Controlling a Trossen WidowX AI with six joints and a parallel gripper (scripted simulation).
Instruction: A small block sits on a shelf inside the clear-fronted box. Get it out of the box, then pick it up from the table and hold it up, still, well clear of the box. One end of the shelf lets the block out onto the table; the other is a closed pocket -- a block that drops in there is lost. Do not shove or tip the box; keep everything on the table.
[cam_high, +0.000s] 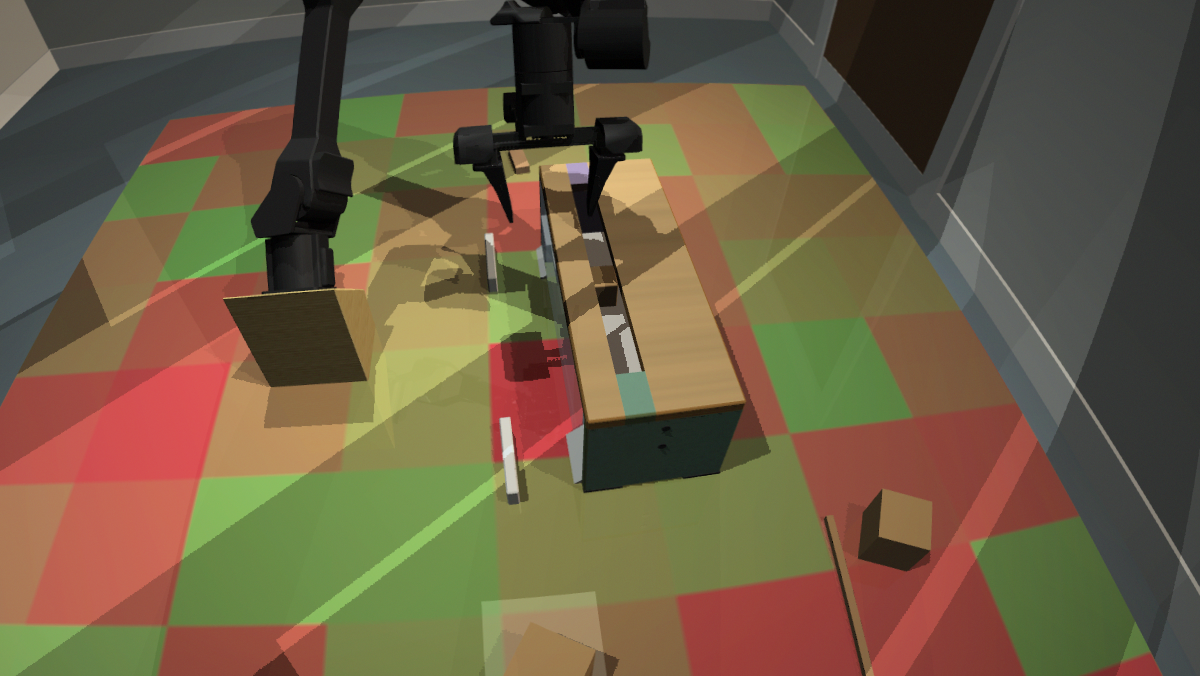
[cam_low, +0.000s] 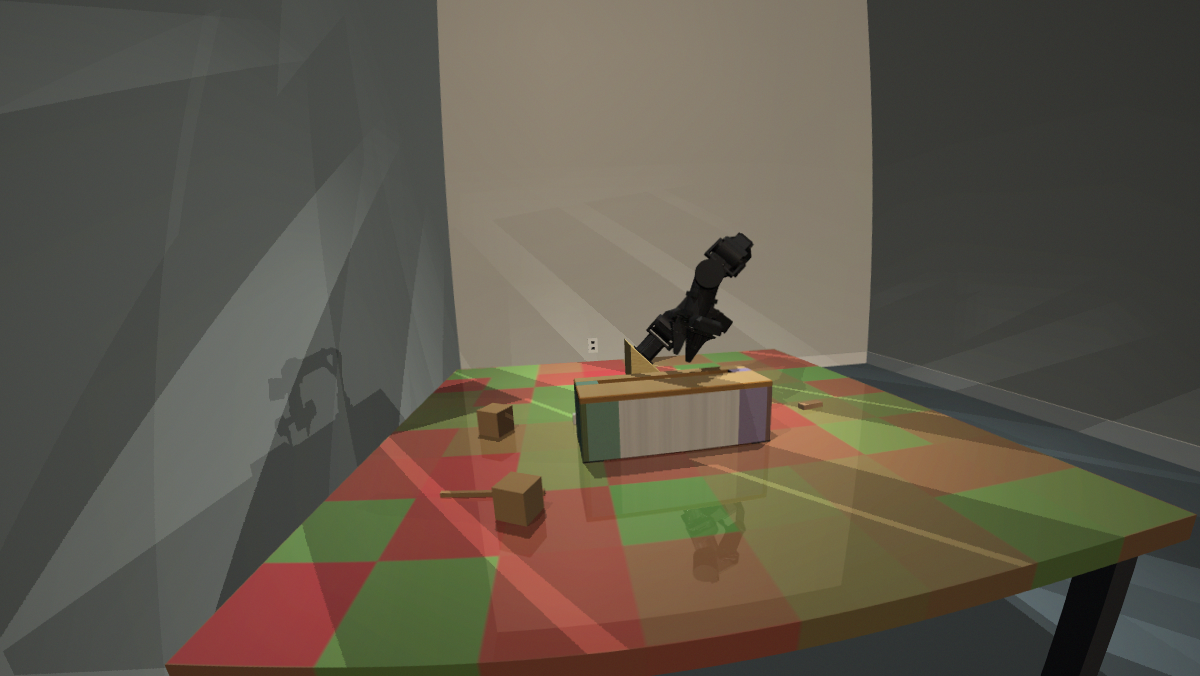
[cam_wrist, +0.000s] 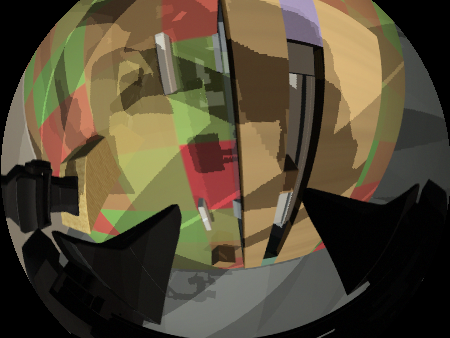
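The box (cam_high: 684, 335) (cam_low: 680, 428) (cam_wrist: 260, 85) stands upright, with a long slot in its wooden top, a purple band at the far end and a teal band at the near end. Inside the slot, near mid-length, a small brown block (cam_high: 606, 293) (cam_wrist: 290, 169) shows in shadow. How it rests on the shelf is hard to tell. My gripper (cam_high: 551, 217) (cam_wrist: 242, 204) is open and empty. It hangs above the box's purple half, one finger over the slot and the other out past the clear front. In the exterior view the fingers overlap above the box top.
Two white bars (cam_high: 491, 262) (cam_high: 508, 460) lie before the clear front. A wooden cube (cam_high: 898, 527) (cam_low: 518, 501) and a thin stick (cam_high: 846, 596) lie beyond the teal end. Another cube (cam_high: 550, 650) (cam_low: 495, 421) is at a pale square (cam_high: 495, 621). A small wooden piece (cam_high: 518, 161) (cam_low: 810, 406) lies near the purple end.
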